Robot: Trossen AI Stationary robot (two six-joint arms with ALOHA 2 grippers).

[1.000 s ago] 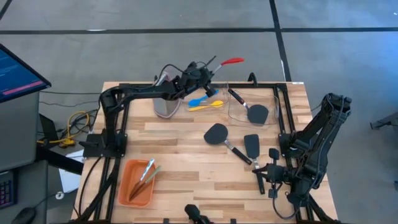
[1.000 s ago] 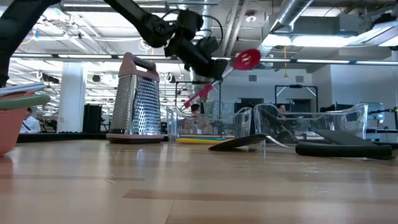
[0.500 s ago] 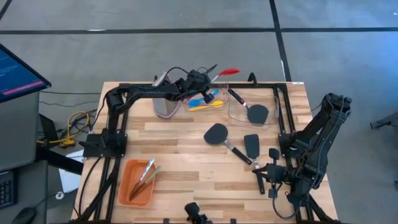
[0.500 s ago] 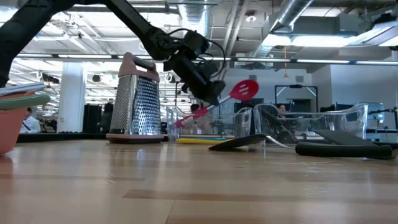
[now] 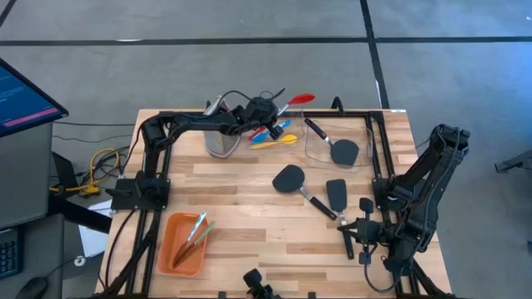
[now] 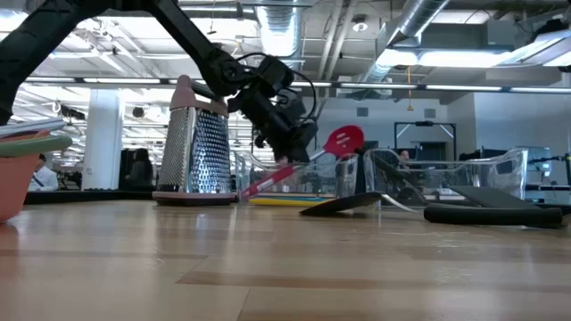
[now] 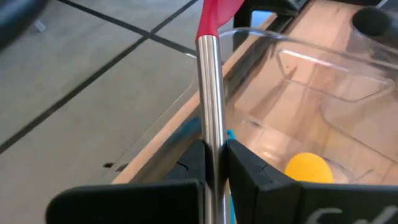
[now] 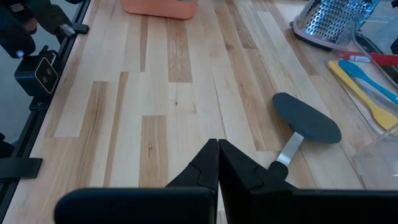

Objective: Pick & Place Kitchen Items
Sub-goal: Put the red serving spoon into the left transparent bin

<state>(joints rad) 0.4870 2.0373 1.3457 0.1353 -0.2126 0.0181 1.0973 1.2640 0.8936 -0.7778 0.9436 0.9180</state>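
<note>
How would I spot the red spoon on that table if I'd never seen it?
Start at the metal grater at the table's far edge. Just beside it, the left gripper is shut on a steel handle, and the red spoon is the bright red head at its end. Unlike the small blue spoon and yellow spoon lying flat below, it slants up off the table.

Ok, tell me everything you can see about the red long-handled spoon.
The red long-handled spoon has a red head, a shiny metal shaft and a red handle end. It is tilted, head up over the edge of a clear bin, with the lower end down near the tabletop beside the grater. The left gripper holds it by the shaft, its fingers pressed on either side. It sits at the table's far edge, above the small blue and yellow spoons.
</note>
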